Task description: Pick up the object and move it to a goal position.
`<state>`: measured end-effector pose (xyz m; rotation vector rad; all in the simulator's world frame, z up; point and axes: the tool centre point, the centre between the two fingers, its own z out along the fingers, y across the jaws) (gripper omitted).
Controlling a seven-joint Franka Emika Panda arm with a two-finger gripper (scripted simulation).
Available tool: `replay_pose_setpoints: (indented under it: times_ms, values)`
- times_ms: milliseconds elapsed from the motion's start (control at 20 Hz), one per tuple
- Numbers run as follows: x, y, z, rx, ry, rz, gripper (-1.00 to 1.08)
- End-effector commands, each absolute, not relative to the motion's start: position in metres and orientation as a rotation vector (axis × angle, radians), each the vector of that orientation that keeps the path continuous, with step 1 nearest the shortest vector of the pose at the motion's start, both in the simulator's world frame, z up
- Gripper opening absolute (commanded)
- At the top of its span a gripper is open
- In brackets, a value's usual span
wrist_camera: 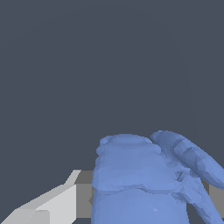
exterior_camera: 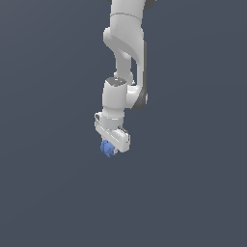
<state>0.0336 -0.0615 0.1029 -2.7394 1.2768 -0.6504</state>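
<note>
Although the white two-fingered pincer point(exterior_camera: 110, 149) at the end of my white Franka arm point(exterior_camera: 124, 53) is small in the exterior view, I can see the small bright-blue lumpy blob point(exterior_camera: 107, 148) sitting right at its tip, directly under the white hand block and touching it. The blob pokes out below the pincer and toward the exterior view's left of it. I read the pincer as closed on the blob, gripping it: in the wrist view a white finger with a grey pad point(wrist_camera: 65, 199) presses against one flank of the blob point(wrist_camera: 135, 179), and a sliver of grey shows at the blob's far flank, which I take for the other pad, though it is mostly hidden.

Around the pincer, in the exterior view, there is only flat dark grey-blue ground point(exterior_camera: 193, 193). I cannot tell from it whether the blob is touching a surface or hanging clear of one.

I see no writing, brand or label on the arm, the pincer or the blob in either view.

The exterior view gives me the arm's pose: the wrist points down, with the upper links rising straight above the pincer and out of frame. The wrist view gives me what that one cannot: the blob's matte surface, its ridged, bumpy lobes, and one long lobe slanting away from the main body on the side away from the white finger.
</note>
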Motion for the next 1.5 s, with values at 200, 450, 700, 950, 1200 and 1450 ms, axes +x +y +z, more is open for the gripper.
replay_pose_setpoints:
  times_ms: [200, 450, 700, 950, 1200, 1450]
  values:
    - [0.086, -0.082, 0.160, -2.587, 1.310, -0.990, -1.00]
    - [0.114, -0.096, 0.208, -2.455, 1.324, -1.225, -1.00]
    - [0.133, -0.109, 0.259, -2.314, 1.330, -1.437, -1.00]
    - [0.142, -0.122, 0.313, -2.154, 1.329, -1.642, -1.00]
    - [0.142, -0.132, 0.365, -1.992, 1.323, -1.821, -1.00]
    - [0.137, -0.140, 0.404, -1.858, 1.315, -1.951, -1.00]
